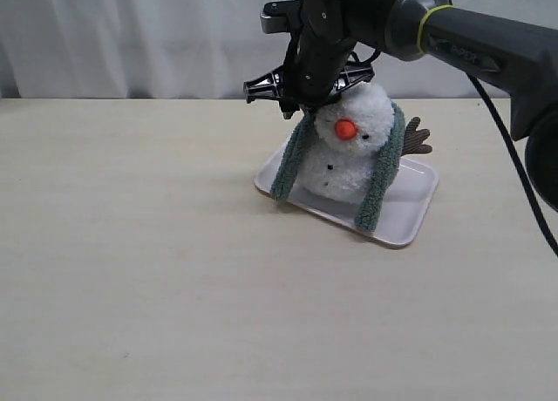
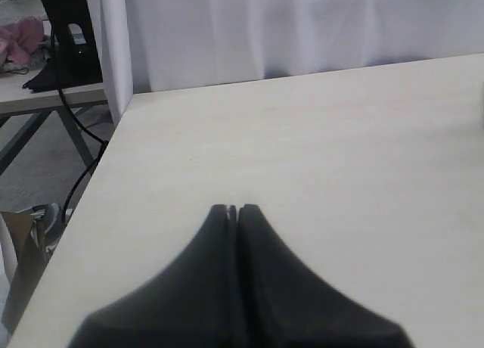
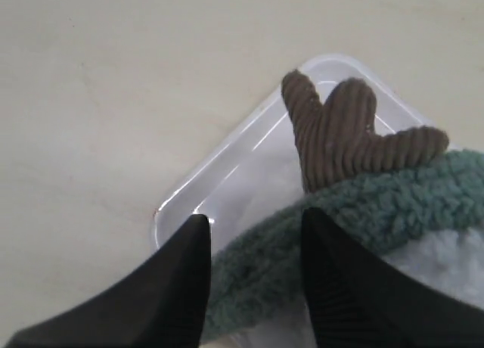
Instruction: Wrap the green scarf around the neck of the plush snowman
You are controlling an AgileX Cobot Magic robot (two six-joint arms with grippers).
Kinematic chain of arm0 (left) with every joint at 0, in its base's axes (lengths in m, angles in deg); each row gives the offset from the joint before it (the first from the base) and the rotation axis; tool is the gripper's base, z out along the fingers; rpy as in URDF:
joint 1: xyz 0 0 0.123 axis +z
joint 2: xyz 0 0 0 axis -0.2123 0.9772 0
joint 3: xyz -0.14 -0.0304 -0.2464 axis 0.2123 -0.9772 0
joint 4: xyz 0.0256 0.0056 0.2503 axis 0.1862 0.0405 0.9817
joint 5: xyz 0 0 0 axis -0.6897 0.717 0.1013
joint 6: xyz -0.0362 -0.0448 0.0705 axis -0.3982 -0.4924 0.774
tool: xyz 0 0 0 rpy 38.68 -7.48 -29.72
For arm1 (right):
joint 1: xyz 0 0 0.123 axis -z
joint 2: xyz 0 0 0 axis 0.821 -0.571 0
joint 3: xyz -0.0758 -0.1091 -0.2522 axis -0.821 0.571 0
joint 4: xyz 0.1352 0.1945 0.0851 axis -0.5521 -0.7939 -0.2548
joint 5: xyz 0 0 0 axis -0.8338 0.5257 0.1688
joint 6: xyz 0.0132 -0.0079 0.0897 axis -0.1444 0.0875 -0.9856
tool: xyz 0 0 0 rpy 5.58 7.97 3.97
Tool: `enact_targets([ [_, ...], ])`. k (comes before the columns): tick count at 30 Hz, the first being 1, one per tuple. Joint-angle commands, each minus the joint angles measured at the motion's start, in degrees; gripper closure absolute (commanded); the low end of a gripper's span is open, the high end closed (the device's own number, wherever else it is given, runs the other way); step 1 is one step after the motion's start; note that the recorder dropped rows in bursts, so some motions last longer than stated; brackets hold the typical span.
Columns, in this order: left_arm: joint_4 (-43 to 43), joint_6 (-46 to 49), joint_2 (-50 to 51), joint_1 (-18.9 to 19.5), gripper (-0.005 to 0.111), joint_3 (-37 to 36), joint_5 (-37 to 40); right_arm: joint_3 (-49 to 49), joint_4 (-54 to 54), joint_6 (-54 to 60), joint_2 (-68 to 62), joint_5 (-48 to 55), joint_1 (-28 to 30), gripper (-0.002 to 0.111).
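Near the curtain-side edge of the pale wooden desk (image 1: 131, 288), right of its middle, the small fluffy white plush snowman (image 1: 353, 161) sits on a white rectangular plastic tray (image 1: 410, 231) with its head tipped forward. The dull grey-green fuzzy scarf (image 1: 381, 179) is draped behind the head. One end hangs down each side of the body onto the tray, and nothing is crossed in front yet. The neck crease itself is hidden.

Risks, as you should weigh them:
- The toy looks light and unanchored, so a pull on one strand could topple it or drag it off the tray.
- Uneven tension could slide the whole scarf off.
- The brown corduroy twig arm (image 3: 340, 136) sits just beside the strand in the jaws and may snag it.

Pose:
- The right gripper (image 3: 253, 215) reaches in from above, beside the head. Its jaws are half closed with fabric filling the gap, which reads as a pinch on the scarf.
- The left gripper (image 2: 233, 208) hovers over the desk at its near side, far from the white curtain (image 2: 302, 30), jaws pressed together, holding nothing.
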Motion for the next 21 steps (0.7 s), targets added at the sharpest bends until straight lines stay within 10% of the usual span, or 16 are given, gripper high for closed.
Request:
enact_targets([
  [1, -0.1, -0.1, -0.1, 0.1, 0.107, -0.1, -0.6, -0.5, -0.3, 1.1, -0.7, 3.4, 0.7, 0.071],
  [21, -0.1, -0.1, -0.1, 0.1, 0.107, -0.1, -0.6, -0.5, -7.8, 9.5, -2.6, 3.2, 0.6, 0.071],
])
